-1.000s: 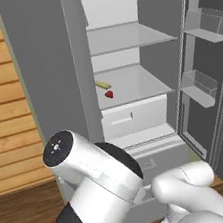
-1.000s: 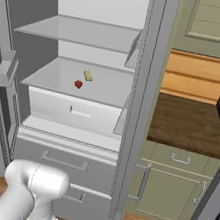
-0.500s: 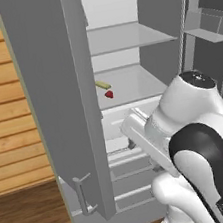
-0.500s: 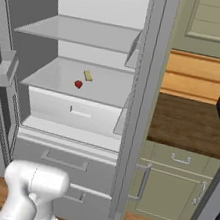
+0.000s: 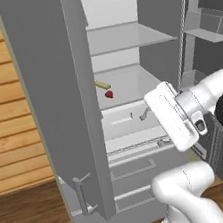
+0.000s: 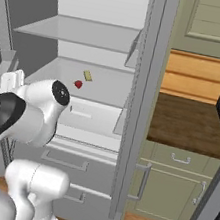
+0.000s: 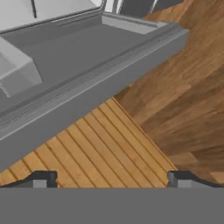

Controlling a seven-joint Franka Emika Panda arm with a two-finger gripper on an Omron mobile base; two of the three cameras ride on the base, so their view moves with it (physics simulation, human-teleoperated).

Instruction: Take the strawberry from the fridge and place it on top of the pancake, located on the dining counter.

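While the fridge (image 5: 61, 101) stands open, the claw (image 7: 111, 178) hangs with its fingers spread wide and empty, looking at a door's edge and the wooden floor. This looks like the reach-in step. Well beyond the claw, on the white shelf (image 5: 129, 80), the strawberry (image 5: 109, 94) lies just beside the yellow bar (image 5: 102, 85) (not the target). Next the claw must swing toward the fruit.
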